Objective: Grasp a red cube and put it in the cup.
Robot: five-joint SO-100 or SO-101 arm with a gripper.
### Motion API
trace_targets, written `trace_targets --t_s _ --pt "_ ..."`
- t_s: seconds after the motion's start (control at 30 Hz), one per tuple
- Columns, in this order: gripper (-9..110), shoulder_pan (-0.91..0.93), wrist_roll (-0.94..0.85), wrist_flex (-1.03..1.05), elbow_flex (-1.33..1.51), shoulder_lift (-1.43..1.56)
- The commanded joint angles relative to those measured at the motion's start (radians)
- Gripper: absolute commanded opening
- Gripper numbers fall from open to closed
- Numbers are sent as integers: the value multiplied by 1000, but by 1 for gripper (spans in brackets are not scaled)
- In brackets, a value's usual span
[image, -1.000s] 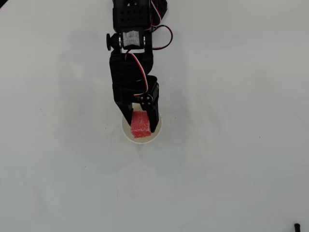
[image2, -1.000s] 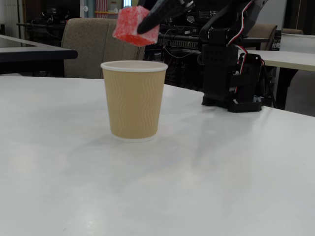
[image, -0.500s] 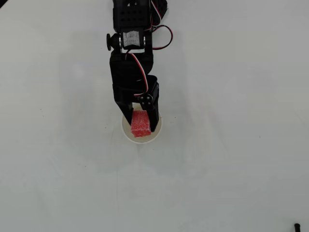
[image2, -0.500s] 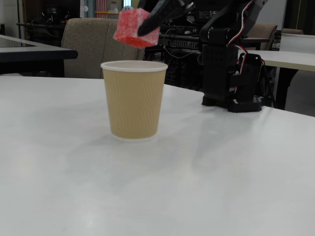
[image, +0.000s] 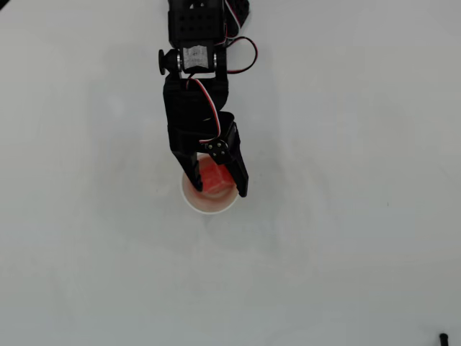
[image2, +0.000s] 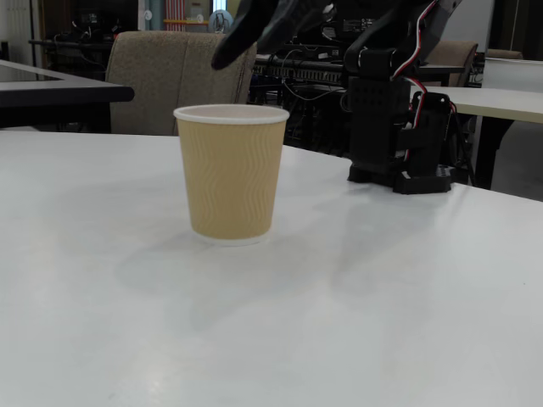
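One cup, one red cube, seemingly inside.

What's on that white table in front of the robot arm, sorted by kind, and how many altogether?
Cups: 1, the cup, tan outside, white rim.
Cubes: 1, the red cube, lying inside the cup under the open gripper.
Total: 2 things.

Overhead view: straight down on the worktop. Fixed view: low, near, facing the arm's base. Shared: cup.
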Motion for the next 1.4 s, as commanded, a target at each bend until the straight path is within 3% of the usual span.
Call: trace_targets --t_s 0.0,0.53,0.63,0.73,1.03,1.37 --pt "26 12 15 -3 -20 41" --pt "25 38 25 -17 -20 58" --pt "9 52 44 -34 -20 61" --pt "6 64 61 -61 -17 67" --pt "1 89 262 -166 2 94" --pt "0 175 368 -253 26 129"
